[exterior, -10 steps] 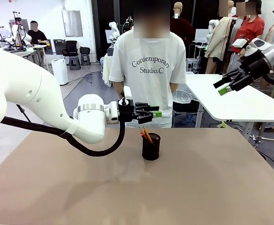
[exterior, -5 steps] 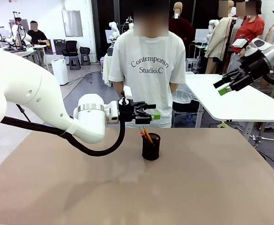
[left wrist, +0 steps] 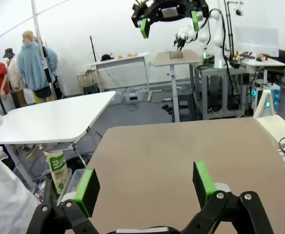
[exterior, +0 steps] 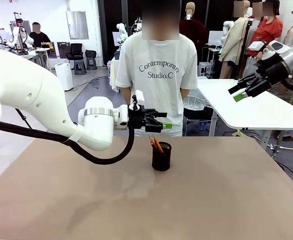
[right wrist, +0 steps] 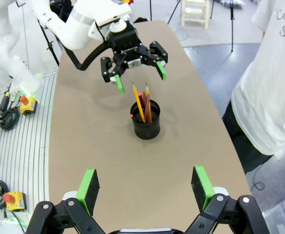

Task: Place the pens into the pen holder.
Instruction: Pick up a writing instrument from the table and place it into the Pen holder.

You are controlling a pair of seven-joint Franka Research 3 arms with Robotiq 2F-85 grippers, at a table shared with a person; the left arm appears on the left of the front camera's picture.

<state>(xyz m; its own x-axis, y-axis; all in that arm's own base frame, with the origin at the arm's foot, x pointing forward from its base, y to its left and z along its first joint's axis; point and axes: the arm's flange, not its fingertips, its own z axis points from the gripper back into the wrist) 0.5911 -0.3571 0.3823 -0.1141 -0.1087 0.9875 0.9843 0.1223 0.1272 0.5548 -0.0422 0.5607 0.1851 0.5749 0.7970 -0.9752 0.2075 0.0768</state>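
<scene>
The pen holder stands upright on the brown tabletop near its far edge, with several pens leaning inside it (the yellow-orange one shows most clearly from the right wrist). The left gripper hangs just above and slightly to the left of the pen tips, pointing sideways, its jaws spread wide with nothing between them. The right gripper is raised well apart at the far right, above the tabletop, jaws likewise spread and empty, looking down on the holder from a distance.
</scene>
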